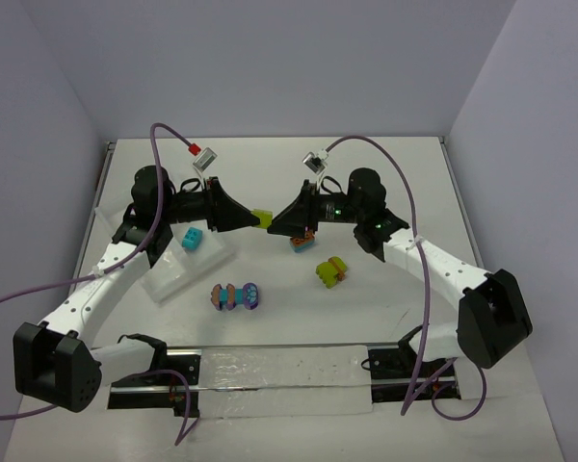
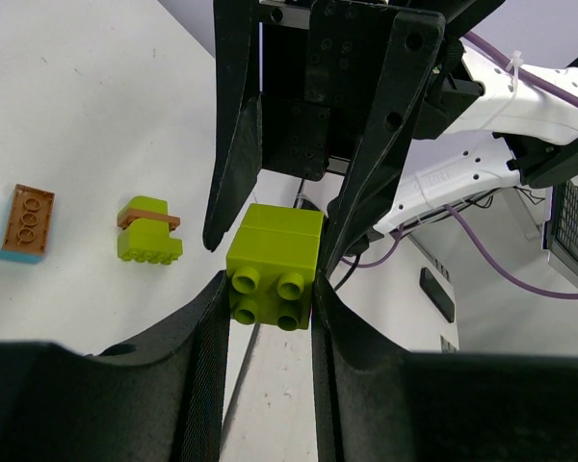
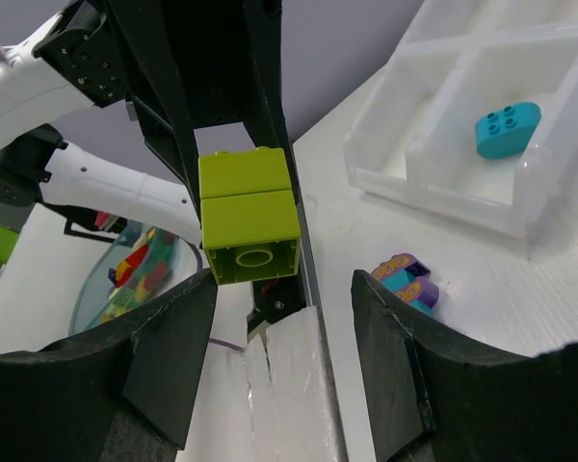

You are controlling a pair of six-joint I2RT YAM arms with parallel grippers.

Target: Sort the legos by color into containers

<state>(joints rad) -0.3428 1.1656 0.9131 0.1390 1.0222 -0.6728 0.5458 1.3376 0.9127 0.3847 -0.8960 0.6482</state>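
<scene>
My left gripper point(image 2: 270, 300) is shut on a lime green lego point(image 2: 273, 262), held in the air above the table's middle point(image 1: 261, 218). My right gripper point(image 3: 281, 289) faces it, open, its fingers on either side of the lego's far end point(image 3: 249, 214) without gripping it. One turquoise lego point(image 1: 190, 240) lies in a compartment of the white tray of containers point(image 1: 173, 279) on the left. Loose on the table are a purple, turquoise and orange cluster point(image 1: 235, 295), a lime and orange cluster point(image 1: 330, 271), and an orange-brown on turquoise lego point(image 1: 301, 243) under the right gripper.
A clear plastic strip point(image 1: 284, 377) lies along the near edge between the arm bases. Purple cables point(image 1: 164, 164) loop over both arms. Walls close the table at the back and sides.
</scene>
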